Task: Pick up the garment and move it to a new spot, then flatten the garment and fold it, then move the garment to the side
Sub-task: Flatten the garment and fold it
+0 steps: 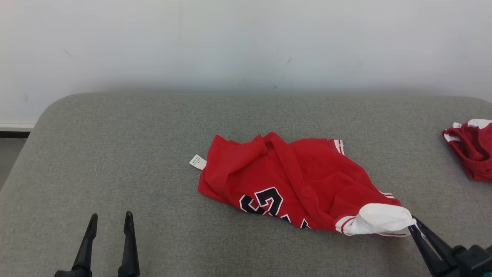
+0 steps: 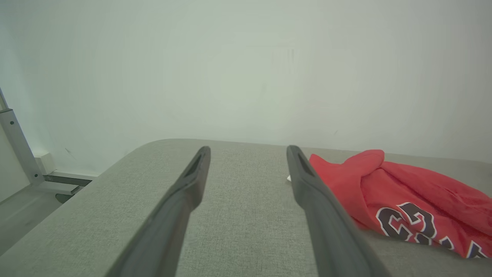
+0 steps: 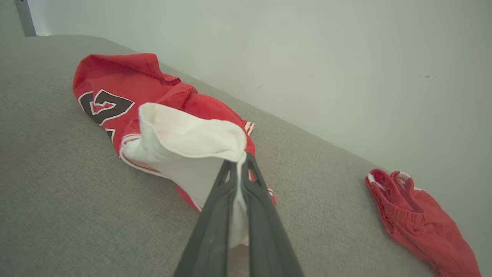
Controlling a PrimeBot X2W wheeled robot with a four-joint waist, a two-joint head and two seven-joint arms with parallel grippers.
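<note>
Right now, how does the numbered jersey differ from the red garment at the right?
The numbered jersey carries black-and-white lettering; the red garment at the right shows none. The jersey's white part is pinched by the right gripper; the other garment lies free. Both are red with white trim, crumpled.

Long, dark, tapering fingers (image 2: 323,215), each slotted near the tip.

Red jersey (image 1: 292,173), crumpled, bearing black white-edged numerals and a small white label. It lies centrally on the grey upholstered surface (image 1: 115,154), its white end raised.
</note>
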